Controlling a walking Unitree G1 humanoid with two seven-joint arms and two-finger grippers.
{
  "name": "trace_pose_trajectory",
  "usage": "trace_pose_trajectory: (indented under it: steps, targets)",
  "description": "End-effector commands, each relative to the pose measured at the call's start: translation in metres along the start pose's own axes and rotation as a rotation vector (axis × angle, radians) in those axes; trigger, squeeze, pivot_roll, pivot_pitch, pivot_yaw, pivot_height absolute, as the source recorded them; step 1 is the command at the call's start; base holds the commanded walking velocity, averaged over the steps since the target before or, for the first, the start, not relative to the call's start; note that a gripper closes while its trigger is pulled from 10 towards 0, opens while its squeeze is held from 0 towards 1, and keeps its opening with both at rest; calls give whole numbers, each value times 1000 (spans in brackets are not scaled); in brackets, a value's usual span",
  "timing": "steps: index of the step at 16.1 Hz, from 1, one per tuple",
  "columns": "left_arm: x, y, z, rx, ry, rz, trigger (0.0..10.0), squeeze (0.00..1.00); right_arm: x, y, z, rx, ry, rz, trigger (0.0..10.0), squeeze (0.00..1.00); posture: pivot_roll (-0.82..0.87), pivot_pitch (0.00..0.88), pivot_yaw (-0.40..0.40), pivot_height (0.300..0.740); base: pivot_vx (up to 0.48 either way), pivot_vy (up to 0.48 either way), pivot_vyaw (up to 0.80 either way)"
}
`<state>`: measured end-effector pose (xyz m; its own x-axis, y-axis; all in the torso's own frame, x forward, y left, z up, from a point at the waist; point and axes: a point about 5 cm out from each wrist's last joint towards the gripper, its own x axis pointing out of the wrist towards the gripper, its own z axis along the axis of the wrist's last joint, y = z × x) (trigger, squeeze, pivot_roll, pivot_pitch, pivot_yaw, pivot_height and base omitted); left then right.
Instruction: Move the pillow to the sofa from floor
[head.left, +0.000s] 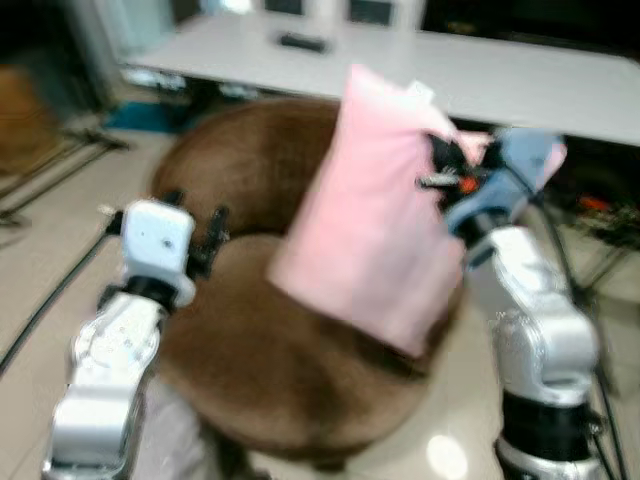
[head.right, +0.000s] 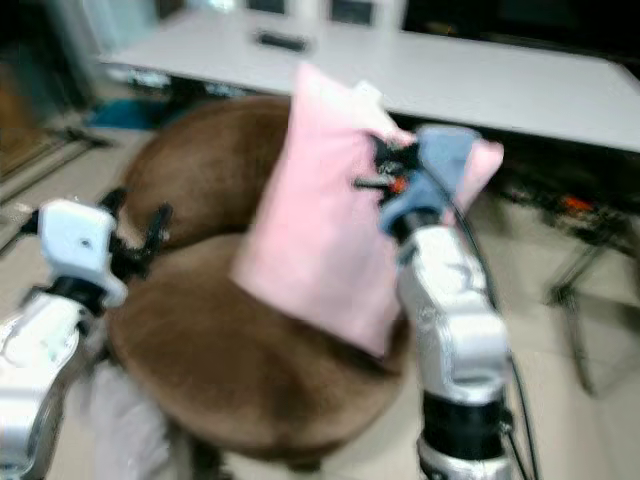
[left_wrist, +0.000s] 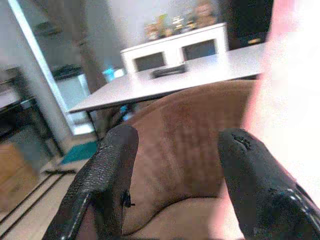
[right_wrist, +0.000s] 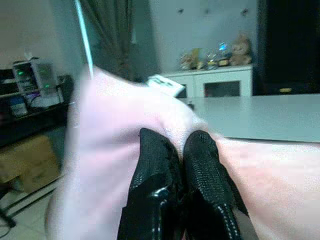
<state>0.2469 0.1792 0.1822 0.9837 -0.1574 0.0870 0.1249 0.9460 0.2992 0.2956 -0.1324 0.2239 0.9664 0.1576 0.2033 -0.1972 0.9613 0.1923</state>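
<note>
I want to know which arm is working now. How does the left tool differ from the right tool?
The left tool is open and holds nothing; the right tool is shut on the edge of the pink pillow. The left tool is raised a little less, beside the brown sofa; the right tool is raised, with the pillow hanging above the seat. Both have two black fingers.

Left end effector (left_wrist: 175, 165): your fingers stood apart, nothing between them.
Sofa (left_wrist: 185, 130): brown, just ahead.
Pillow (left_wrist: 290, 100): pink, beside one finger.
Bench (left_wrist: 165, 85): white, behind.

Soft matt pink cloth pillow (head.left: 375, 215), plush brown velvety sofa (head.left: 270, 350), smooth white table (head.left: 520, 75)
</note>
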Motion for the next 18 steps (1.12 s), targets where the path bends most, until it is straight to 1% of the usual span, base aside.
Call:
trace_pose_trajectory:
  steps: [1,5,9,10,12,14,16,17,18]
  targets:
    - [0,4,4,22,-9,10,10000,0,4,11,17,20,-75,49,10000,0,84,0,-50,740,274,0,0]
    - [-1,3,2,30,-2,8,10000,0,7,13,3,-8,-13,46,10000,0,90,0,-56,740,267,0,0]
    - [-3,3,-3,59,31,3,10000,0,13,17,-12,-49,74,39,10000,0,98,0,-57,740,0,0,0]
    - [-4,3,-5,64,40,-1,10000,0,14,19,-15,-57,91,44,10000,0,98,0,-57,740,0,0,0]
    - [-7,7,-9,87,68,-14,10000,0,22,28,-24,-43,149,76,10000,0,106,0,-59,740,0,0,0]
    - [-9,9,-10,91,77,-21,10000,0,26,32,-26,-37,164,81,10000,0,106,0,-59,740,0,0,0]
    - [-11,13,-12,105,95,-33,10000,0,37,40,-32,-36,221,88,10000,0,115,0,-61,740,0,0,0]
    - [-13,16,-13,114,109,-50,10000,0,48,43,-42,-43,309,64,10000,0,120,0,-63,740,0,0,0]
    - [-15,16,-14,119,119,-67,10000,0,55,46,-46,-41,344,59,10000,0,120,0,-63,740,0,0,0]
